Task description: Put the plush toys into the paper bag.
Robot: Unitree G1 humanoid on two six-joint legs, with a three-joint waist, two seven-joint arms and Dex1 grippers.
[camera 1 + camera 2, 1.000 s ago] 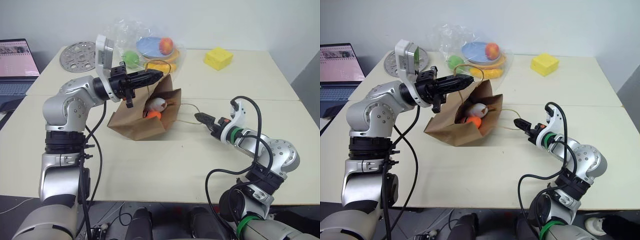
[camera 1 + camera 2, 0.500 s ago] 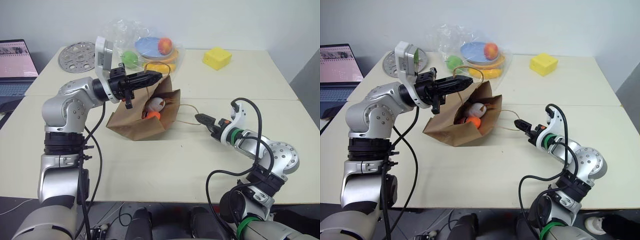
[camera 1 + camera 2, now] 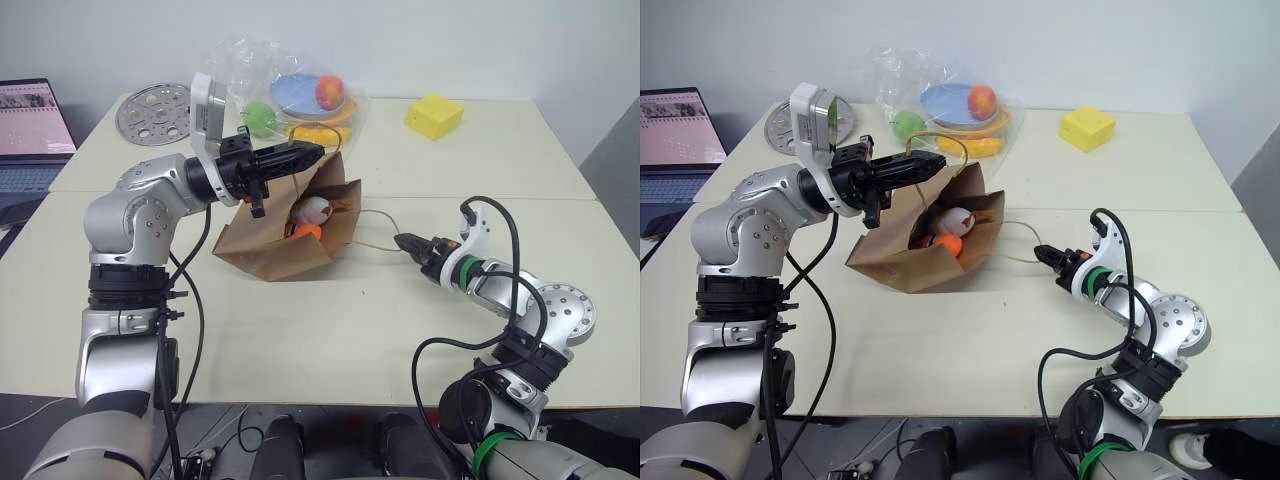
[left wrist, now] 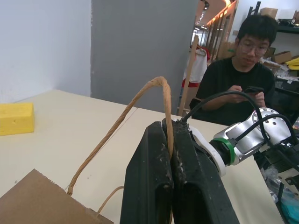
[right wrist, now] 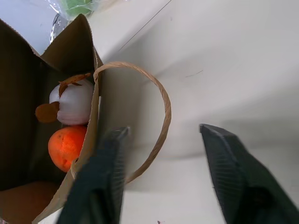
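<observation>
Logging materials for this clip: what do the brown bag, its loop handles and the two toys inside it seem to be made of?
The brown paper bag looks like matte kraft paper: stiff creased walls. Its thin loop handles seem to be twisted paper cord, with a visible spiral twist. The white egg toy and orange carrot toy look like soft, fuzzy plush fabric, probably stuffed.

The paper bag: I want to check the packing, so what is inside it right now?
Inside the paper bag lie the white egg toy and, next to it, the orange carrot toy. The carrot's green top and the bag's deeper interior are hidden by the bag's wall.
</observation>
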